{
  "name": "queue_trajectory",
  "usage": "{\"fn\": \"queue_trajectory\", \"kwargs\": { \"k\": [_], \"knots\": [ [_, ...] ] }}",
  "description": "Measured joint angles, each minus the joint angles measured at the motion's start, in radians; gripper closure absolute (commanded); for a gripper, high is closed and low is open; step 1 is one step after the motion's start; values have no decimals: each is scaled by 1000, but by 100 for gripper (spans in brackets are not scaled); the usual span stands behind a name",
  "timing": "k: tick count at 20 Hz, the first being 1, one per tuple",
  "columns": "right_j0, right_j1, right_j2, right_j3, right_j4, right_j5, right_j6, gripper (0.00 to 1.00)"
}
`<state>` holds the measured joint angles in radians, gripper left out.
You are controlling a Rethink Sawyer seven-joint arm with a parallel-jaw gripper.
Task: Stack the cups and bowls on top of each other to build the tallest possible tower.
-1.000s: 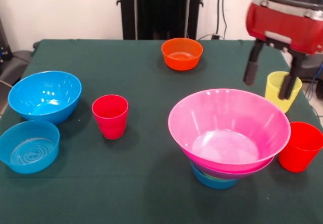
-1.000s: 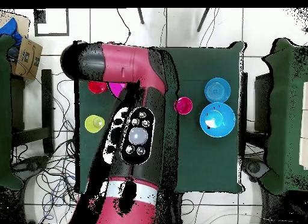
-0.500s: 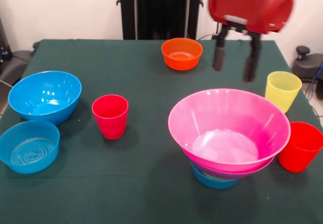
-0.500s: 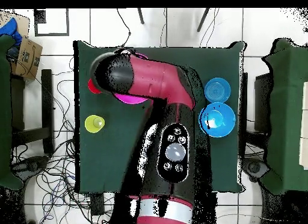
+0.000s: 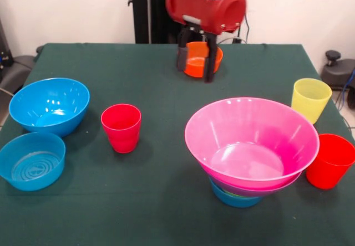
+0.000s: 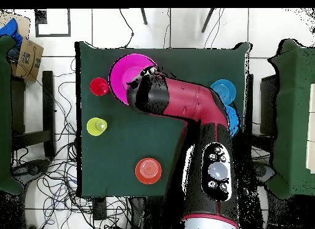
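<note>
My gripper (image 5: 195, 64) hangs open and empty in the air, and in the front view it overlaps the small orange bowl (image 5: 200, 58) at the table's far side. In the overhead view the arm's end (image 6: 147, 94) sits by the pink bowl's rim, well apart from the orange bowl (image 6: 148, 170). The tower is a wide pink bowl (image 5: 252, 141) nested on a purple bowl, with a small blue bowl (image 5: 236, 199) at its base. A yellow cup (image 5: 309, 99) and a red cup (image 5: 330, 160) stand to its right. A second red cup (image 5: 121, 127) stands at centre left.
A deep blue bowl (image 5: 49, 105) and a shallow blue bowl (image 5: 31, 160) sit at the table's left side in the front view. The arm (image 6: 203, 125) covers the middle of the table in the overhead view. The table edge runs just right of the two cups.
The gripper has swung left in the front view, from beside the yellow cup, past the far rim of the pink bowl, to in front of the orange bowl. It stays open. Nothing on the table moved.
</note>
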<state>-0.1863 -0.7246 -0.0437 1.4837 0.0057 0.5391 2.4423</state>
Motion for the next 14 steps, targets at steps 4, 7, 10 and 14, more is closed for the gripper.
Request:
{"fn": "queue_trajectory", "kwargs": {
  "k": [4,7,10,14],
  "knots": [
    [-21,-17,18,34,-65,0,-17,0],
    [-49,-33,52,61,-106,0,-26,0],
    [-90,-49,96,89,-130,0,-28,0],
    [-128,-54,134,109,-150,0,-28,0]
  ]
}}
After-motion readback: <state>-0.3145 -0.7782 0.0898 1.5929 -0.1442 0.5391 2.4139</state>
